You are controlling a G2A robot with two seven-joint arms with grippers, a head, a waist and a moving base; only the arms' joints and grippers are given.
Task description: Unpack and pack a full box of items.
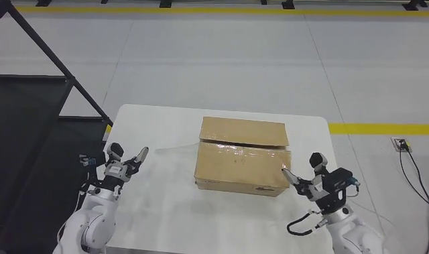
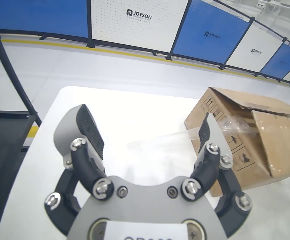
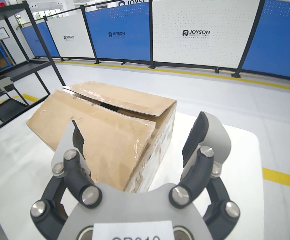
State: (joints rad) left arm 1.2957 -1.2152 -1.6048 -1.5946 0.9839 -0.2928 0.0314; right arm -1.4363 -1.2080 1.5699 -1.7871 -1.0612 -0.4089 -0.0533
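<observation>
**Q:** Where does the cardboard box [image 1: 242,157] stand?

**A:** At the middle of the white table [image 1: 161,207], between the two arms. Its top flaps are folded down, the seam between them parted and one flap edge slightly raised. A strip of clear tape [image 2: 170,136] trails from its left end out over the tabletop.

**Q:** And the claws?

**A:** The left gripper [image 1: 129,152] hangs over the table's left edge, well apart from the box, fingers spread wide and holding nothing. The right gripper [image 1: 301,168] sits just beside the box's near right corner, likewise wide and empty. Whether it touches the cardboard cannot be judged.

**Q:** The surroundings?

**A:** A black rack [image 1: 40,120] stands left of the table. Blue and white fence panels [image 3: 205,33] stand beyond a yellow floor line [image 3: 185,72].
</observation>
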